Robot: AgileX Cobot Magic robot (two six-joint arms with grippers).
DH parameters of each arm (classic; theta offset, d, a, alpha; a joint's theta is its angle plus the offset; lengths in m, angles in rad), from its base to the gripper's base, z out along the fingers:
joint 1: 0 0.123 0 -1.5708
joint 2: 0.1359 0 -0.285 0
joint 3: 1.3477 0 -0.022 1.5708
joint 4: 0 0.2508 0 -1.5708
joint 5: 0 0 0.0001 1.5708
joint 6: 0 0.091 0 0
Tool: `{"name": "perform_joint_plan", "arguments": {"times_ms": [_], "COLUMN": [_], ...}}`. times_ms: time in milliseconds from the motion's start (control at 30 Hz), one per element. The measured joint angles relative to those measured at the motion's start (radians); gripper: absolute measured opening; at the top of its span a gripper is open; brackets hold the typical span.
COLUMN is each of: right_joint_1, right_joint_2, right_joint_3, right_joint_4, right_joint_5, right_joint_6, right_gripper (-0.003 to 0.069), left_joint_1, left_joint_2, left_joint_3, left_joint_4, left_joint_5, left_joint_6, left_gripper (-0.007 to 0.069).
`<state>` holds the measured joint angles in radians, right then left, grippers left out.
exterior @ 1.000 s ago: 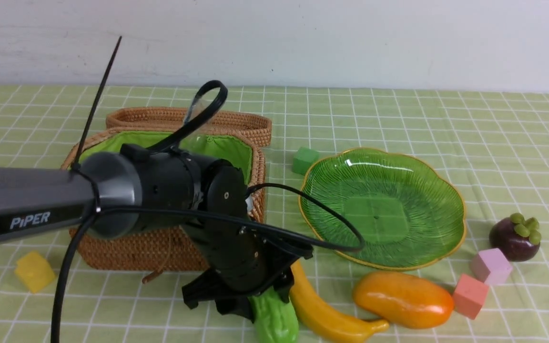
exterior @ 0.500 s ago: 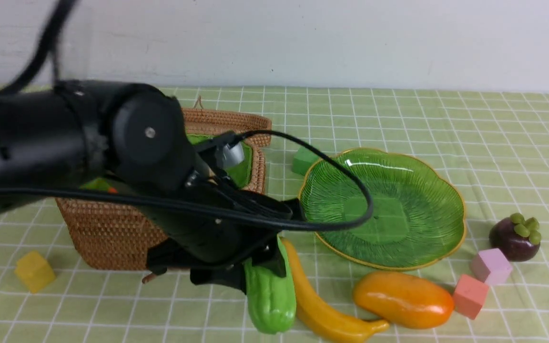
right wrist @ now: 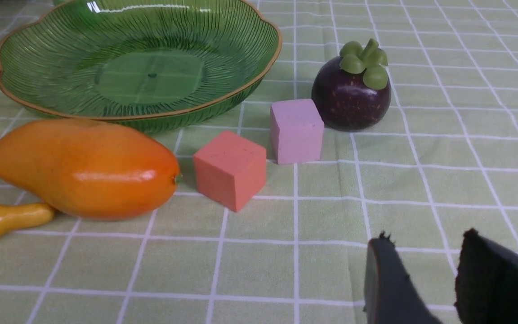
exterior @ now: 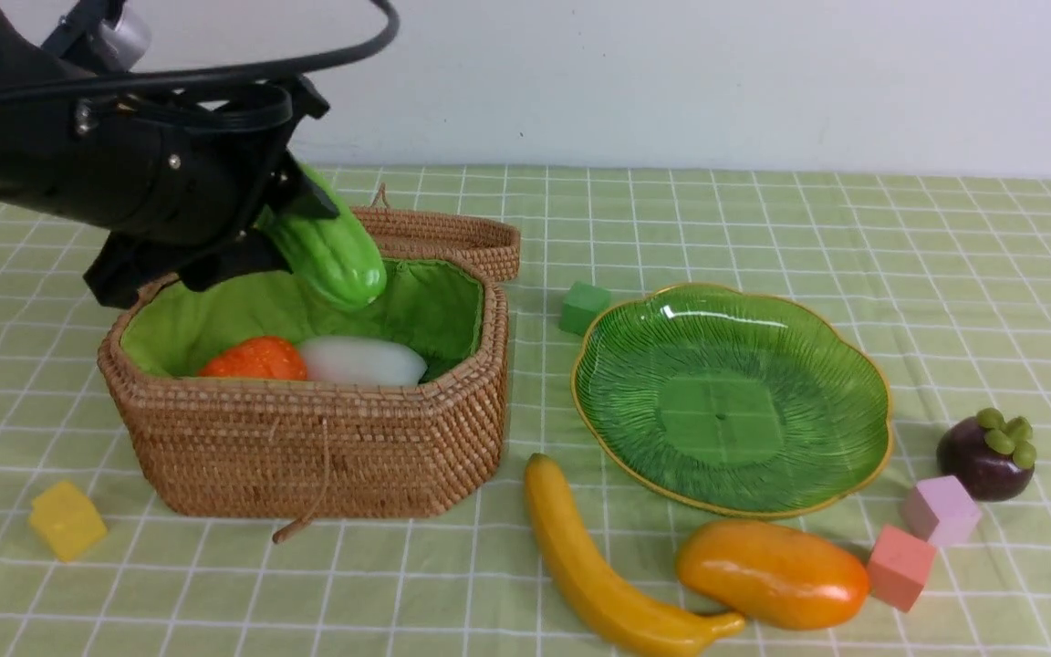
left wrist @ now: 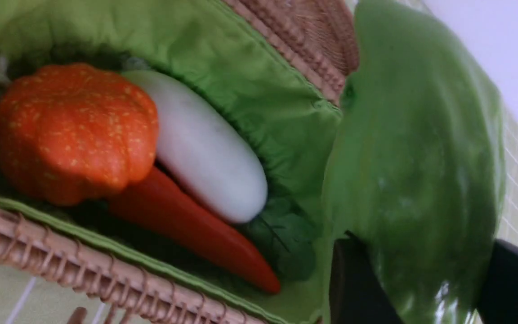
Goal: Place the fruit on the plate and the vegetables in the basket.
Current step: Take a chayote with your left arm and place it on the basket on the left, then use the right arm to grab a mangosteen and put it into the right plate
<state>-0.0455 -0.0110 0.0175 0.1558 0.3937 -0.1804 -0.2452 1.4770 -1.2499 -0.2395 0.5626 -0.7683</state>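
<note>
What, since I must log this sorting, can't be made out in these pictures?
Pepper: front view, hidden by the basket wall.
Gourd: left wrist view, blurred, cut off by the picture's edge.
Banana: right wrist view, mostly cut off by the edge.
Right claw: outside the front view; only its tips show in its wrist view.

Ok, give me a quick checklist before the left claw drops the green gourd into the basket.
1. Grip of left claw on green gourd: ok.
2. Gourd fully over basket opening: cannot tell; it hangs near the back rim.
3. Woven lid folded back: ok.
4. Free lining beside pumpkin, radish and pepper: ok.
5. Empty right claw away from basket: ok.
</note>
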Motion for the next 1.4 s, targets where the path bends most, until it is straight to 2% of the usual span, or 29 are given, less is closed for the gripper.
{"name": "perform_joint_plan", "arguments": {"times_ms": [233, 300, 400, 467, 533, 633, 767, 833, 933, 967, 1000, 1033, 1067, 1133, 1267, 1400], "right_joint_1": [0.000, 0.000, 0.000, 0.000, 0.000, 0.000, 0.000, 0.000, 0.000, 0.000, 0.000, 0.000, 0.000, 0.000, 0.000, 0.000], "right_joint_2": [0.000, 0.000, 0.000, 0.000, 0.000, 0.000, 0.000, 0.000, 0.000, 0.000, 0.000, 0.000, 0.000, 0.000, 0.000, 0.000], "right_joint_3": [0.000, 0.000, 0.000, 0.000, 0.000, 0.000, 0.000, 0.000, 0.000, 0.000, 0.000, 0.000, 0.000, 0.000, 0.000, 0.000], "right_joint_4": [0.001, 0.000, 0.000, 0.000, 0.001, 0.001, 0.000, 0.000, 0.000, 0.000, 0.000, 0.000, 0.000, 0.000, 0.000, 0.000], "right_joint_5": [0.000, 0.000, 0.000, 0.000, 0.000, 0.000, 0.000, 0.000, 0.000, 0.000, 0.000, 0.000, 0.000, 0.000, 0.000, 0.000], "right_joint_6": [0.000, 0.000, 0.000, 0.000, 0.000, 0.000, 0.000, 0.000, 0.000, 0.000, 0.000, 0.000, 0.000, 0.000, 0.000, 0.000], "right_gripper": [0.0242, 0.0242, 0.0242, 0.0242, 0.0242, 0.0242, 0.0242, 0.0242, 0.0242, 0.0242, 0.0242, 0.0242, 0.0242, 0.0242, 0.0242, 0.0242], "left_joint_1": [0.000, 0.000, 0.000, 0.000, 0.000, 0.000, 0.000, 0.000, 0.000, 0.000, 0.000, 0.000, 0.000, 0.000, 0.000, 0.000], "left_joint_2": [0.083, 0.083, 0.069, 0.045, 0.020, -0.070, -0.233, -0.332, -0.504, -0.562, -0.597, -0.670, -0.745, -0.867, -1.061, -1.158], "left_joint_3": [0.000, 0.000, -0.004, -0.012, -0.021, -0.039, -0.045, -0.047, -0.039, -0.019, -0.009, 0.037, 0.082, 0.192, 0.412, 0.527], "left_joint_4": [-0.022, -0.024, -0.025, -0.026, -0.026, -0.028, -0.028, -0.025, -0.006, 0.002, 0.004, 0.011, 0.012, 0.008, 0.009, 0.009], "left_joint_5": [-0.002, -0.002, 0.002, 0.009, 0.032, 0.141, 0.304, 0.394, 0.492, 0.524, 0.534, 0.562, 0.582, 0.592, 0.567, 0.547], "left_joint_6": [-0.025, -0.025, -0.016, -0.002, 0.025, 0.135, 0.293, 0.362, 0.408, 0.413, 0.414, 0.414, 0.412, 0.397, 0.377, 0.375], "left_gripper": [0.0356, 0.0397, 0.0512, 0.0561, 0.0585, 0.0584, 0.0506, 0.0435, 0.0283, 0.0206, 0.0181, 0.0090, 0.0033, -0.0013, -0.0013, -0.0013]}}
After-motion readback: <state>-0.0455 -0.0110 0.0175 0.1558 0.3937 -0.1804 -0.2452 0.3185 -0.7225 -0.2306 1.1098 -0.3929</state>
